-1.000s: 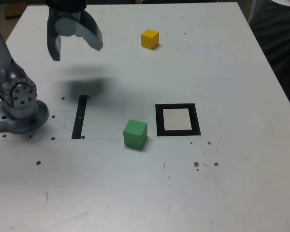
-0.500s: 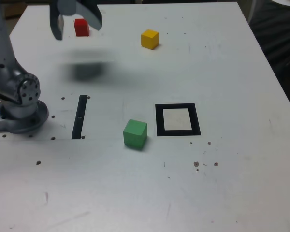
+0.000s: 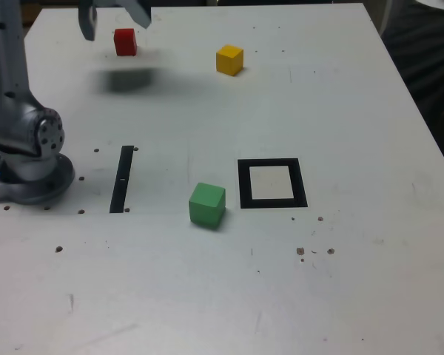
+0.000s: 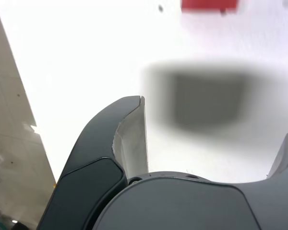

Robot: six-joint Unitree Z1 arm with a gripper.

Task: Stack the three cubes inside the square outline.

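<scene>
Nearest the camera in the exterior view, lower centre of the frame: green cube (image 3: 207, 204) sits alone on the white table (image 3: 340, 281), just beside the left edge of the square outline (image 3: 272, 183), not inside it. Outline holds nothing, white centre bare. Left of the green cube, a narrow black strip (image 3: 121, 178), then my arm base (image 3: 29, 159) at the frame's left edge. Further back, upper centre: yellow cube (image 3: 229, 59), by itself. Upper left: red cube (image 3: 125, 41), well apart from the yellow one. My claw (image 3: 112, 16) hangs at the top-left corner, partly cut off by the frame, jaws spread wide, holding nothing, red cube just below and between the tips in the picture. Wrist view: red cube (image 4: 209, 5) at the frame's top edge, my shadow on the table beneath me.
</scene>
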